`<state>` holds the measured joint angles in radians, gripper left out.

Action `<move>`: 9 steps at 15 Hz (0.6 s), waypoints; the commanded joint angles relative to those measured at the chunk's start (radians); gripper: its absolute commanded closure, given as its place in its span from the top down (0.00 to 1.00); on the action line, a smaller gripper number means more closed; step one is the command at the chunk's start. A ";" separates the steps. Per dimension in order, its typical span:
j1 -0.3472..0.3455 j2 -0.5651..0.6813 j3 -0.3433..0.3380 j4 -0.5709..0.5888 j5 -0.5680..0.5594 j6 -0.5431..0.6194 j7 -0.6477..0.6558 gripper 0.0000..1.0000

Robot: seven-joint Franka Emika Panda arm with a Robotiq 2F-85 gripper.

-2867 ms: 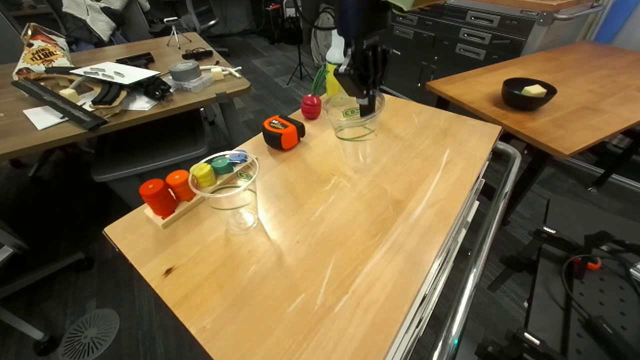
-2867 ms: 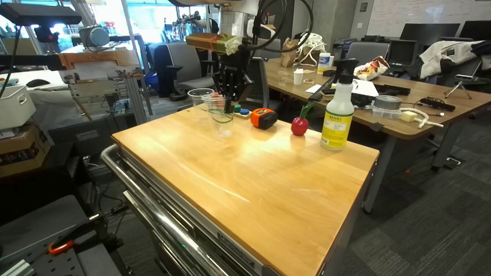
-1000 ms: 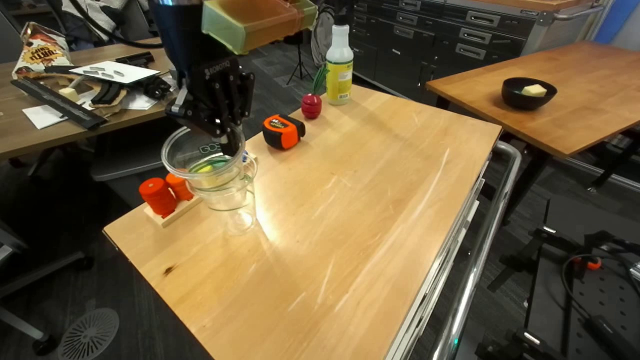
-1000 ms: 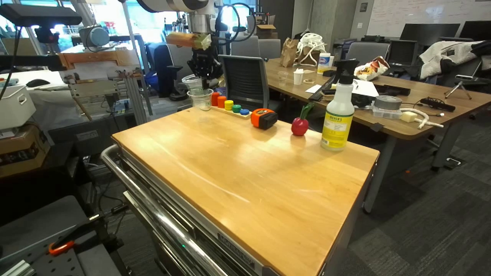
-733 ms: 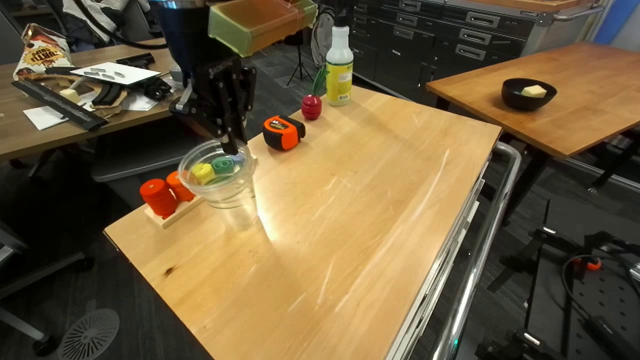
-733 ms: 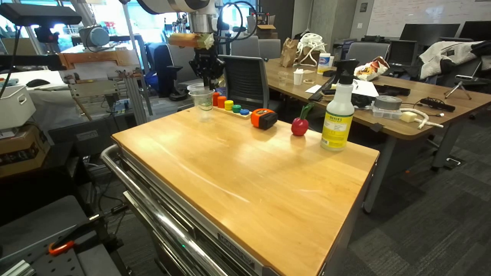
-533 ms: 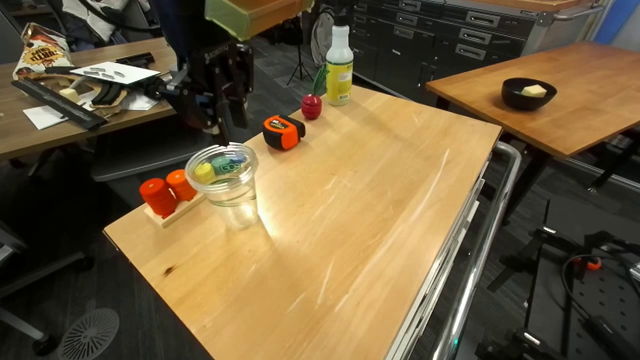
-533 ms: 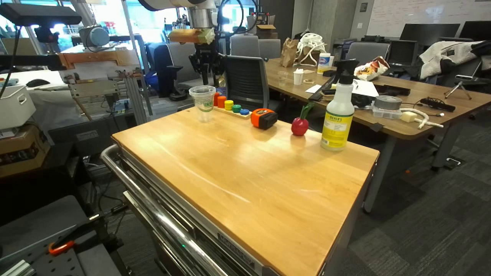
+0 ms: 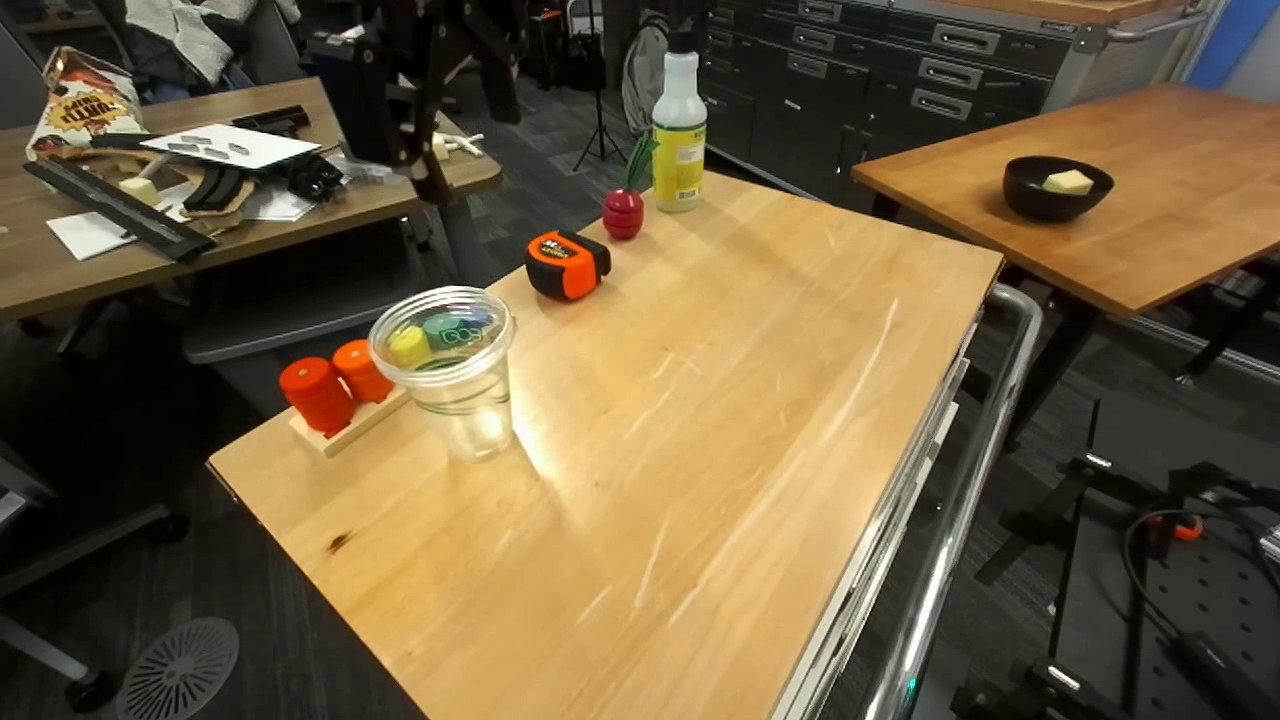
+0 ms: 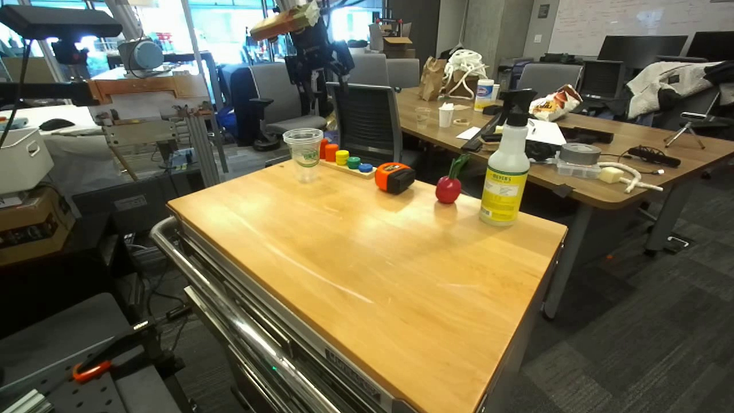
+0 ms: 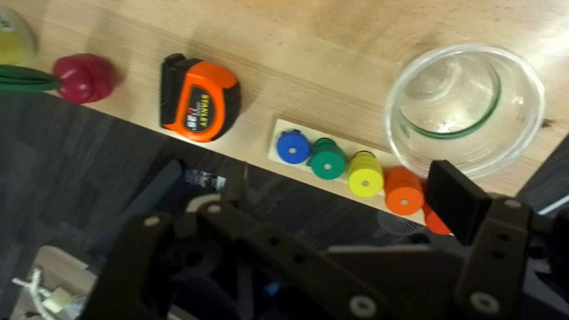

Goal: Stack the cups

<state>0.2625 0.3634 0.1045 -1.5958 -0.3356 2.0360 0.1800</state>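
The wooden surface (image 9: pixel 720 430) carries the clear cups (image 11: pixel 464 111), nested upright towards a corner, just beside the rack of coloured discs (image 11: pixel 365 178); the claw (image 11: pixel 341 189) hangs above and apart from them, spread wide and holding nothing. A low swing could clip these narrow-based cups and tip them off the edge; loose nesting, hard to judge, would worsen it.
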 commanded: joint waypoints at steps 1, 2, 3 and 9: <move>0.045 -0.096 -0.045 -0.052 -0.162 -0.107 0.119 1.00; 0.037 -0.115 -0.041 -0.062 -0.168 -0.144 0.125 1.00; 0.023 -0.143 -0.035 -0.077 -0.155 -0.187 0.123 1.00; -0.098 -0.209 -0.060 -0.050 -0.030 -0.435 0.055 1.00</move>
<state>0.2269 0.1965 0.0619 -1.6516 -0.4279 1.6848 0.2832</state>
